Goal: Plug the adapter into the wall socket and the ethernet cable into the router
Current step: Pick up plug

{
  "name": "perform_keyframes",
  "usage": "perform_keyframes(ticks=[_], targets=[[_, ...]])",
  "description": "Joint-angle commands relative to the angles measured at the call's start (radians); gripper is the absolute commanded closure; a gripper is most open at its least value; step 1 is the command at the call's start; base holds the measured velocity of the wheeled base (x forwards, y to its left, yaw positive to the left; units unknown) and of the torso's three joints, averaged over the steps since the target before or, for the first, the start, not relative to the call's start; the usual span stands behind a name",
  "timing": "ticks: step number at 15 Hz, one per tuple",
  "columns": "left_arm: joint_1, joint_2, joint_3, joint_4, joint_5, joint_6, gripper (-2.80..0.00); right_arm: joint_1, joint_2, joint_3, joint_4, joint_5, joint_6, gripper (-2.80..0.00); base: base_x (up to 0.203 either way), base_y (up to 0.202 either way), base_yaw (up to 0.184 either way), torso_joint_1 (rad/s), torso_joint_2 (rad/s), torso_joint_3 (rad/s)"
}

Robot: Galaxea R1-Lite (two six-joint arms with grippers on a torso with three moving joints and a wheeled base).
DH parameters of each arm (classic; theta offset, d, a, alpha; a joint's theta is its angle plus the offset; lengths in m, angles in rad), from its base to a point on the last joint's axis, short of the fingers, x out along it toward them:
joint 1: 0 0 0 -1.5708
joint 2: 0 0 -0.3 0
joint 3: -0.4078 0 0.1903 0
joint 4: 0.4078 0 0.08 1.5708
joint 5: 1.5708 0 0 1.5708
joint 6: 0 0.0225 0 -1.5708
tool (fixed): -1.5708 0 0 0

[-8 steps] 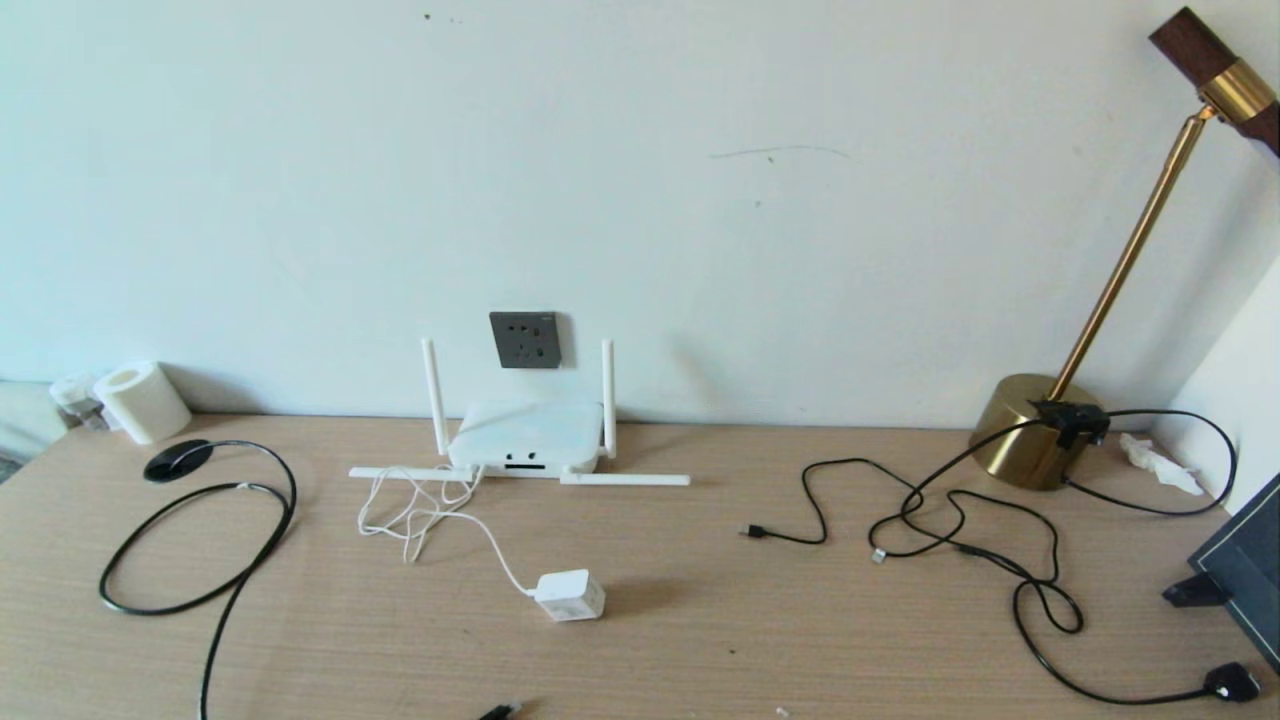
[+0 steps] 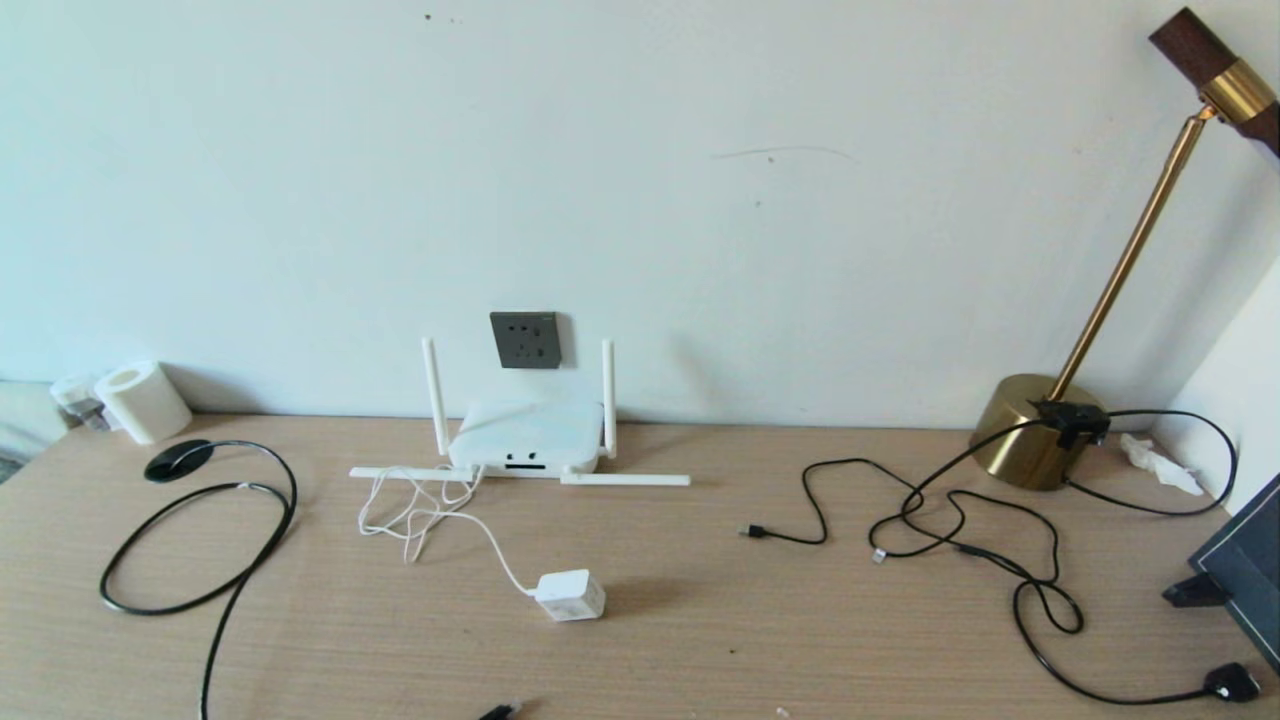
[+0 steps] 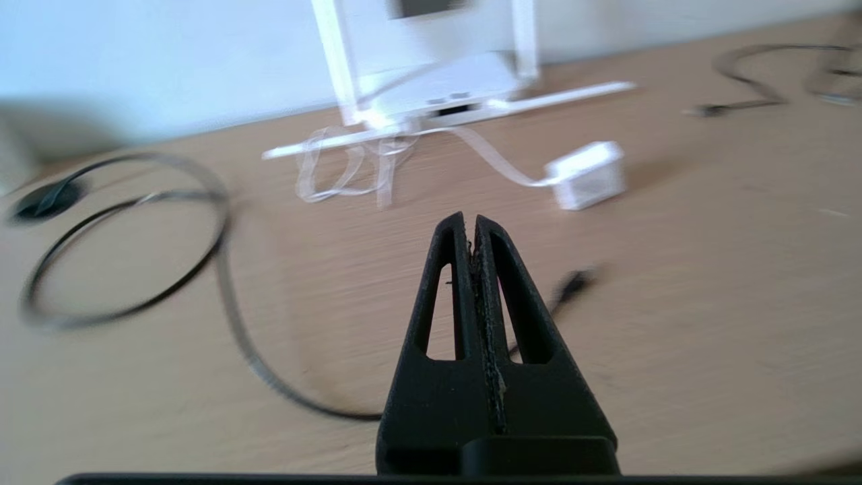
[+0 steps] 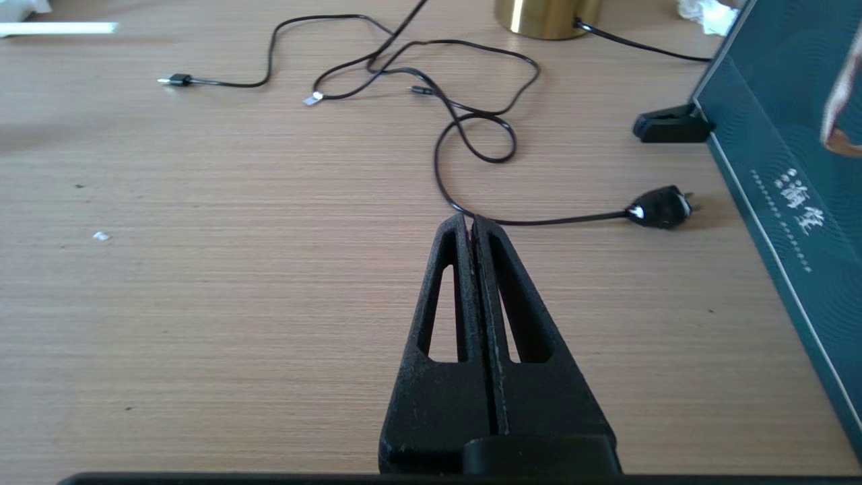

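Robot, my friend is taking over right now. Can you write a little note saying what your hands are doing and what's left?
Left gripper: shut, empty, above the table.
Right gripper: shut, empty, above the table on the lamp side.
Adapter: lying loose on the table in front of the router, its white cord leading back toward the router.
Wall socket: on the wall behind the router, nothing plugged in.
Ethernet cable: looped on the table's left side, its connector at the near edge.
Done: nothing yet.
Left: plug the adapter into the socket, then the ethernet cable into the router.
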Motion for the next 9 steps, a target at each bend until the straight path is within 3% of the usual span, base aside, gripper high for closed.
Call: perform_keyframes(ticks=[1,4,6,9], targets=[[-0.01,0.232,-0.14,0.021,-0.098,0.016,0.0,0.0,0.0,0.0,0.001,0.0,0.0,0.0,0.0,0.0,0.0,0.0,0.0,0.0],[-0.085,0.547,-0.209,0.033,-0.216,0.127,0.0,0.0,0.0,0.0,0.001,0.001,0.0,0.0,0.0,0.0,0.0,0.0,0.0,0.0],[-0.168,0.754,-0.231,0.033,-0.25,0.256,0.0,0.0,0.0,0.0,0.0,0.001,0.0,0.0,0.0,0.0,0.0,0.0,0.0,0.0],[-0.232,1.042,-0.287,0.032,-0.266,0.465,0.0,0.0,0.0,0.0,0.001,0.001,0.0,0.0,0.0,0.0,0.0,0.0,0.0,0.0]])
